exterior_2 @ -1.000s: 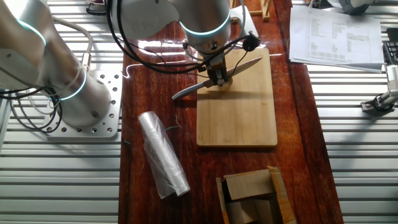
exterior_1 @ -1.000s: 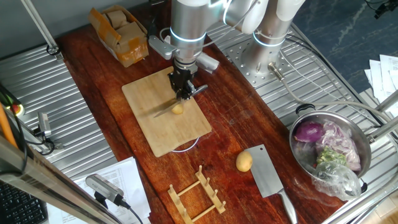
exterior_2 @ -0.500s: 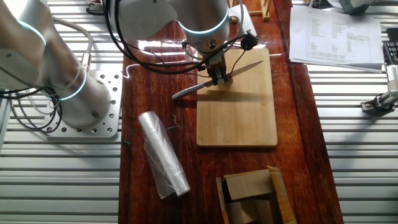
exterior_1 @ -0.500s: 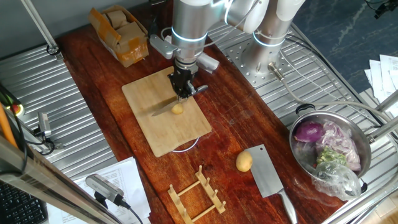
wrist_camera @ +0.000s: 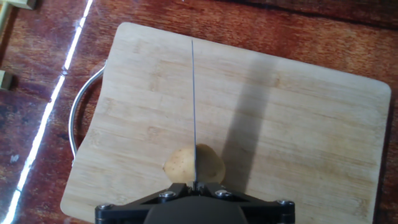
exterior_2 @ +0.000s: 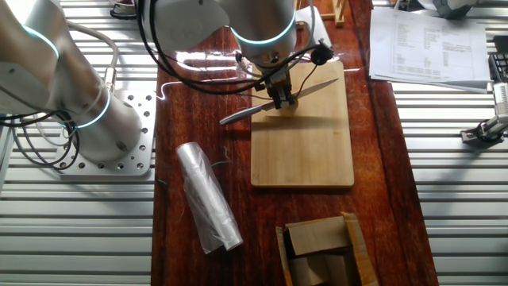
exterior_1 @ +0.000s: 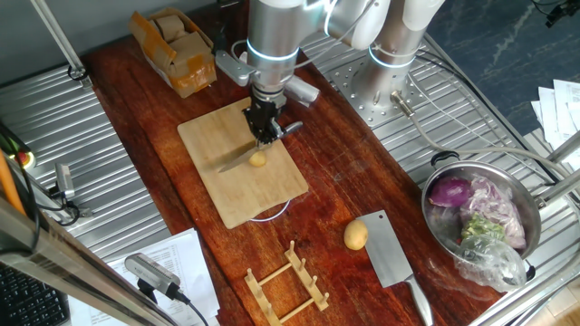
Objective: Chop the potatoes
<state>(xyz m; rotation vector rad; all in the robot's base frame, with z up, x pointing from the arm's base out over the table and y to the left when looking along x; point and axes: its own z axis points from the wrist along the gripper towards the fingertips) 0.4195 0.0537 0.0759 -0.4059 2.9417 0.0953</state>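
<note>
Now potato (wrist_camera: 184, 163) small, tan, whole under knife (wrist_camera: 193, 106).

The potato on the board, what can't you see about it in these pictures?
- Hand view: the knife stands edge-on over the potato, so whether the blade has cut in is hidden; the bottom edge crops the gripper.
- One fixed view: the potato is too small to show any cut.
- The other fixed view: the gripper and knife cover the potato almost entirely.
- A second potato sits off the board, whole as far as shows.
</note>
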